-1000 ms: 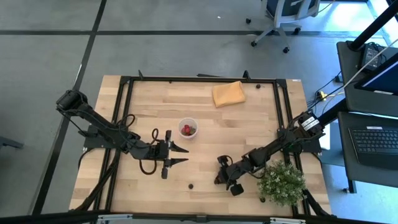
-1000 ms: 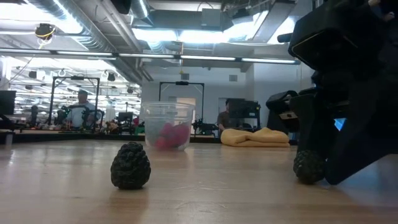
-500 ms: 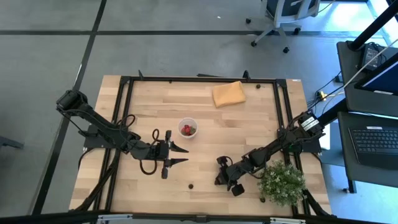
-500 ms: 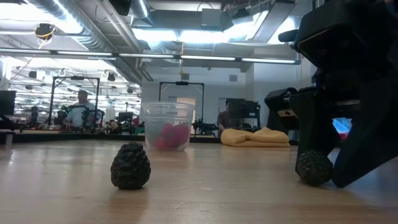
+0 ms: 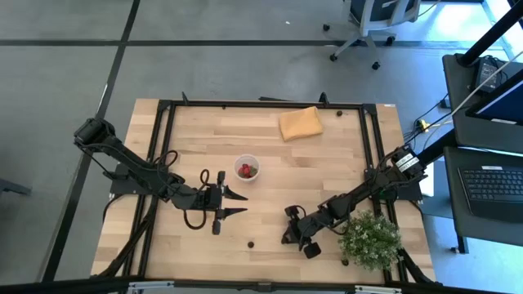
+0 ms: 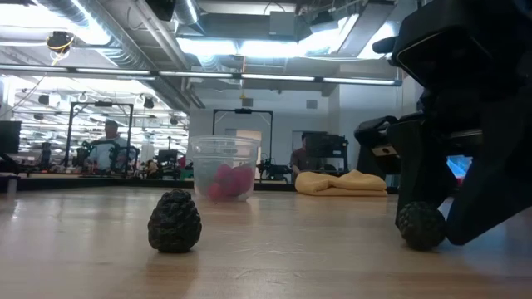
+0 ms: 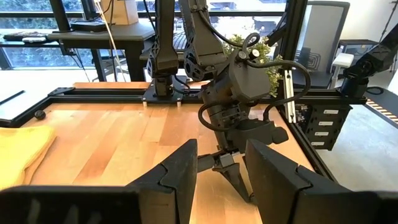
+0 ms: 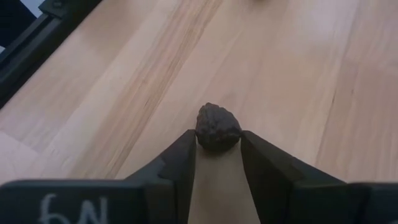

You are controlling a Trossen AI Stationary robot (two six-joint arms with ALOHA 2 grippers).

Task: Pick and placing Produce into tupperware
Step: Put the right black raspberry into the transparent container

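Observation:
A translucent cup point(image 5: 247, 169) point(image 6: 223, 168) stands mid-table with red fruits point(image 5: 245, 170) inside. One dark berry point(image 5: 251, 243) point(image 6: 174, 221) lies loose on the wood near the near edge. A second dark berry point(image 8: 217, 127) point(image 6: 421, 226) sits between the fingertips of my right gripper point(image 5: 288, 234) point(image 8: 217, 142), low over the table right of the loose berry. My left gripper point(image 5: 239, 203) point(image 7: 221, 177) is open, hovering just on the near side of the cup and pointing toward the right arm; it holds nothing. My right gripper pinches the dark berry by its two sides point(image 8: 200, 132) between the free ends of its fingers point(image 8: 183, 149). The fingers slant down from the table's right. The berry sits at the table's surface; whether it is lifted clear I cannot tell.
A folded orange-yellow cloth point(image 5: 299, 123) point(image 6: 342, 183) lies near the far edge. A bushy green plant point(image 5: 370, 239) stands at the near right corner, close beside the right arm. A black frame rail point(image 5: 261, 104) borders the table. People show in the room beyond.
My right gripper, with the dark berry between its fingers, has shifted slightly toward the table's right, and the berry has moved with it. The left arm, the cup and the loose berry have stayed where they were.

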